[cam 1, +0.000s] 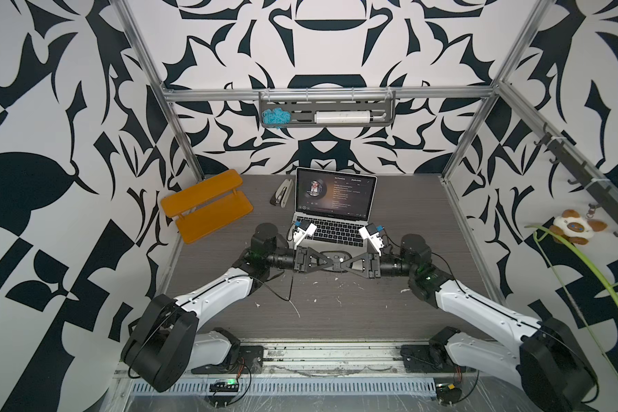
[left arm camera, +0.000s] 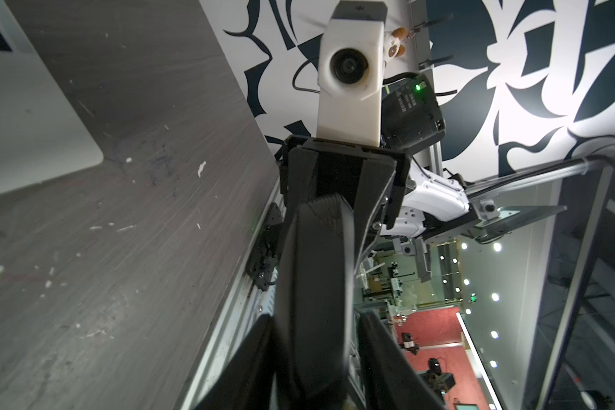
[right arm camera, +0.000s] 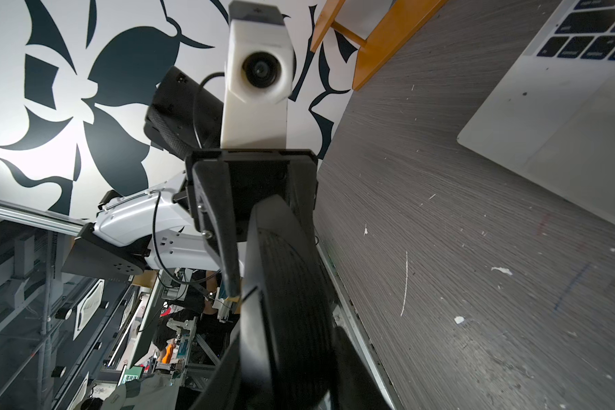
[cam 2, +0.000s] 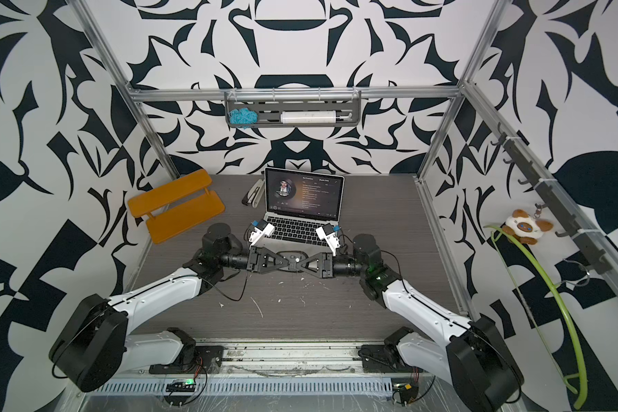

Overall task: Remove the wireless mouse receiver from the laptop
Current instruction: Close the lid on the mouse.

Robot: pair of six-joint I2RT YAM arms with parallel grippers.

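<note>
- Meeting tip to tip in front of the laptop (cam 1: pixel 336 230), the left gripper (cam 1: pixel 330 264) and the right gripper (cam 1: pixel 345 264) point at each other along a line parallel to its front edge.
- A black mouse (cam 1: pixel 332 255) lies flat between them and seems to be held above the tabletop (cam 1: pixel 336 314). Each wrist view shows it edge-on, with one finger above and one below.
- The left fingers (left arm camera: pixel 242 372) are partly spread around one end of the mouse, and the right fingers (right arm camera: pixel 359 369) around the other end. Whether each pair really presses on it cannot be told.
- The receiver is not visible in any view. In both top views the wrist cameras (cam 1: pixel 304 230) cover the front corners of the laptop, and the rest of its side edges is too small to read.
- Judgement: if the receiver is plugged in, it sits in a side edge, farther back than the fingers, with its long axis pointing sideways out of the laptop. The pull should then go sideways too.
- The fingers of both grippers meet near the middle of the laptop's front, about equally far from its side edges. Which arm is nearer to the receiver depends on the side, and this is unknown.
- Both grippers are busy with the mouse, so one must be freed first.
</note>
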